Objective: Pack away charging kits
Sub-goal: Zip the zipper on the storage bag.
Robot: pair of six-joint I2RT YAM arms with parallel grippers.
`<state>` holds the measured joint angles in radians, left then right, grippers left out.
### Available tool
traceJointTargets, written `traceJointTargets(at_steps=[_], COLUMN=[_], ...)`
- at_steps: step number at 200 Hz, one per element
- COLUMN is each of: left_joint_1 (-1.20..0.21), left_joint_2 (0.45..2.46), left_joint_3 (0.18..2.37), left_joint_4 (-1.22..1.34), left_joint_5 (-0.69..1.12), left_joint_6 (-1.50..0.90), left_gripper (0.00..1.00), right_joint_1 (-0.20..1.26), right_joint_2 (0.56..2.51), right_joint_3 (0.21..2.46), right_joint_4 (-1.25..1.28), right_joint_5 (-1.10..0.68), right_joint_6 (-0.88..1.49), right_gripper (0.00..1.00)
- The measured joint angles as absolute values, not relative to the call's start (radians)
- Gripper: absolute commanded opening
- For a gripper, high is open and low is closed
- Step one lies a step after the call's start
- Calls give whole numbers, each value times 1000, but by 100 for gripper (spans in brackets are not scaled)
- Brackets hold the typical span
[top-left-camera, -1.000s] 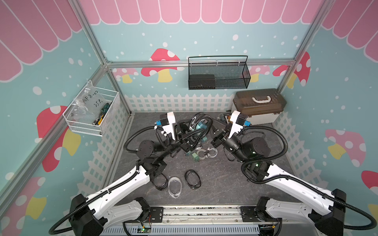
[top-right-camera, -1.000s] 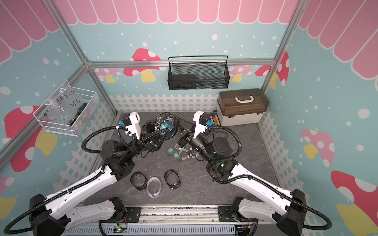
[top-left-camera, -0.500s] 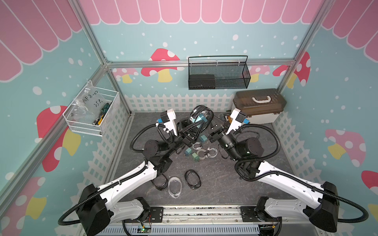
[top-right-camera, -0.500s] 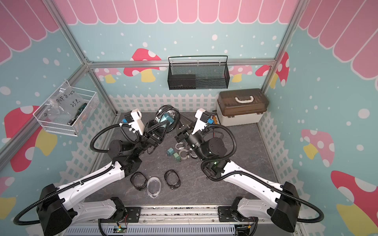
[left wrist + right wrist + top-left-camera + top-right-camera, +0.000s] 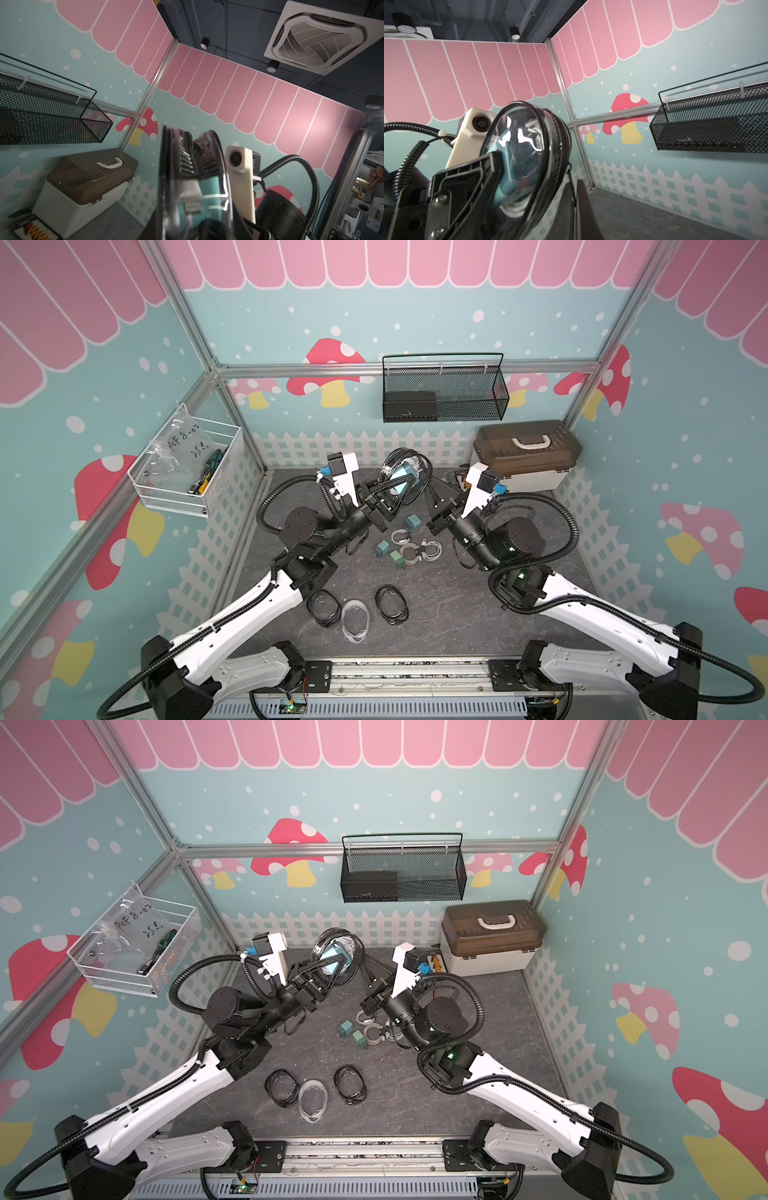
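The walls (image 5: 415, 323) are teal with white dots, red mushrooms (image 5: 332, 369) and a pink scalloped band (image 5: 374, 265) along the top. A white picket fence (image 5: 365, 448) is printed along their foot. Aluminium framing (image 5: 270, 371) marks the corners. The surface (image 5: 457, 614) is dark grey and veined like stone. A black mesh basket (image 5: 465, 406) hangs on the far wall and a white wire basket (image 5: 174, 497) on the left wall. A beige box with brown lid (image 5: 523, 456) stands in the far right corner. In the left wrist view, a ceiling air-conditioning unit (image 5: 318, 39) and small spot lamps (image 5: 204, 42) hang overhead.
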<state>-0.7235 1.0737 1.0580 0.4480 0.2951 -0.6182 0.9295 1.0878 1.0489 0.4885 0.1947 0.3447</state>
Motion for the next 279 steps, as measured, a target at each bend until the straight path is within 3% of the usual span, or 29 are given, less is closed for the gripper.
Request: traceJointTargets(at_steps=[42, 77, 96, 123, 146, 238, 279], left_joint_1=[-700, -689, -686, -675, -668, -667, -667], left_joint_2=[962, 905, 887, 883, 909, 979, 986], left_joint_3=[1144, 1134, 1132, 1149, 1201, 1275, 1275], left_joint_4=[40, -148, -202, -244, -259, -259, -258], left_joint_5=[331, 392, 399, 397, 398, 416, 415], left_joint_6=[-540, -523, -514, -487, -470, -458, -455], left_gripper=[0, 0, 0, 0, 0, 0, 0], right_joint_1=[903, 894, 890, 890, 890, 890, 890], right_joint_2=[1072, 1098, 1099, 1036, 941, 1130, 1143], right_joint_3=[1183, 1269, 1275, 1161, 1001, 1139, 1179], right_joint_4=[295, 189, 110, 78, 82, 75, 78], right_joint_5=[184, 128, 79, 24, -4, -157, -177], right_joint_6=[68, -104, -141, -135, -115, -7, 26], right_gripper=[0, 0, 29, 42, 47, 50, 25])
